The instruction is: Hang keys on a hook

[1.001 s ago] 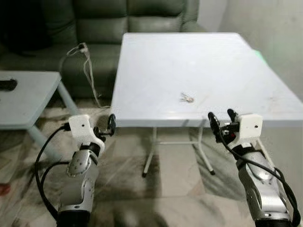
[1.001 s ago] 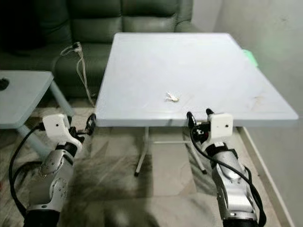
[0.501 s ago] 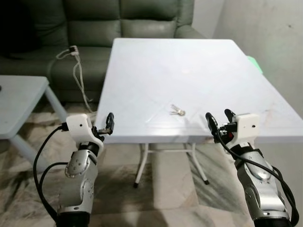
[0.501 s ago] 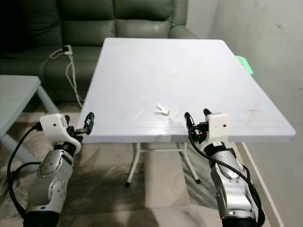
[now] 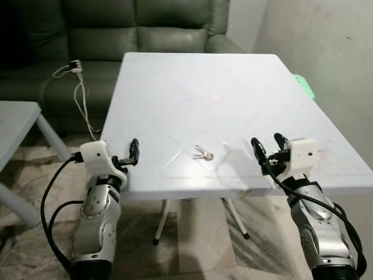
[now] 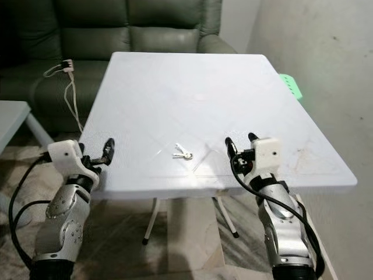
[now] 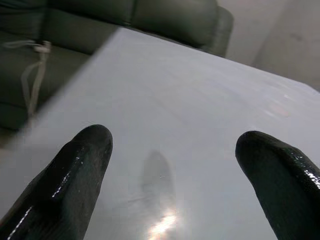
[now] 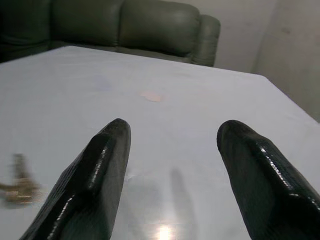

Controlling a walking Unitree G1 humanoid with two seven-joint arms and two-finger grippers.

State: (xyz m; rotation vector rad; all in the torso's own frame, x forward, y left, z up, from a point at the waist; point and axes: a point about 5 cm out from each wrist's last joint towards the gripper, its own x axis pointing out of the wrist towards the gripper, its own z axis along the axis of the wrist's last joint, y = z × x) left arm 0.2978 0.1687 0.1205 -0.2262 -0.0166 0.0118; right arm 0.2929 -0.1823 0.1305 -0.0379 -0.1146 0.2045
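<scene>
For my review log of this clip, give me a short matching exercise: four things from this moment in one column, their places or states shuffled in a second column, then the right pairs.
Things:
1. keys
2. right gripper
3. left gripper
4. cable

Places or states:
A. draped over the front of the dark sofa
B. lying on the white table near its front edge
C. jaws open, at the table's front left edge
D. jaws open, over the table to the right of the keys

Pairs: 1-B, 2-D, 3-C, 4-A
</scene>
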